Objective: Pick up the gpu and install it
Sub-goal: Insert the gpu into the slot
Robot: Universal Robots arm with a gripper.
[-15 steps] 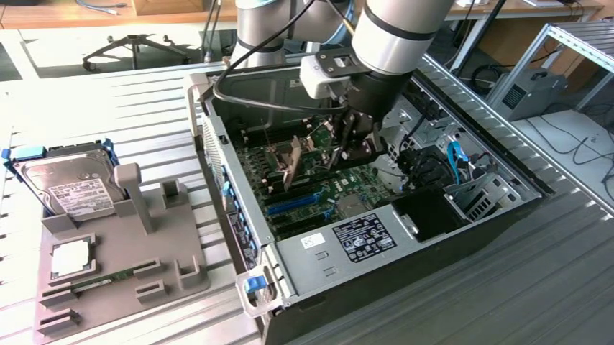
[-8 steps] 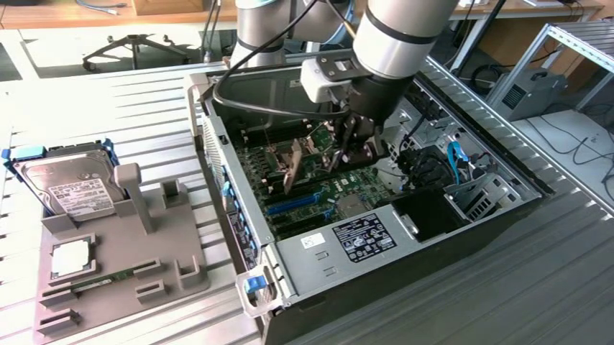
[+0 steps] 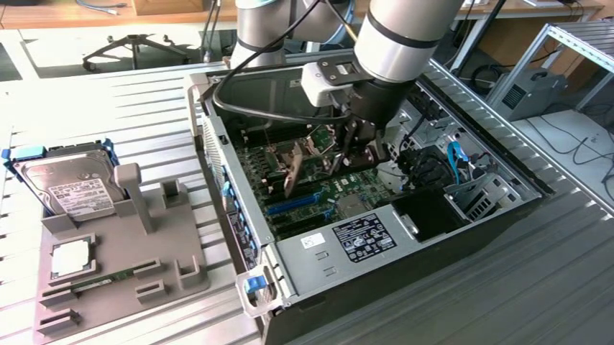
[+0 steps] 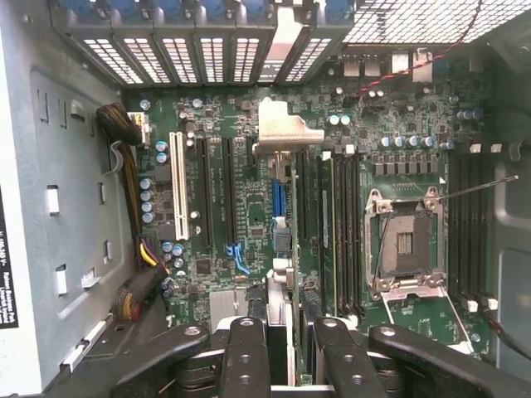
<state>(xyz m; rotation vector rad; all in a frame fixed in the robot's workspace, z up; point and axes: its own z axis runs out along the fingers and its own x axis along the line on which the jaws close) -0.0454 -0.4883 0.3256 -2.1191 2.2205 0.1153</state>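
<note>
Gripper (image 4: 290, 352) is down inside the open computer case (image 3: 499, 190), jaws clamped on the gpu (image 4: 284, 224). The card is held on edge, just above the motherboard (image 4: 224, 108), its silver bracket (image 4: 286, 128) towards the rear slot covers. Hard drive (image 3: 67, 188) sits in the grey holder (image 3: 134, 251) on the tabletop (image 3: 125, 108), the exterior view's left.

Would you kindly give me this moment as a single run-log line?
hand: shut on gpu | gpu: held edge-on, above motherboard slots | place: inside open computer case | hard drive: on grey holder

Slatted metal table (image 3: 115, 108): open computer case (image 3: 317, 287), grey parts holder (image 3: 125, 251).
</note>
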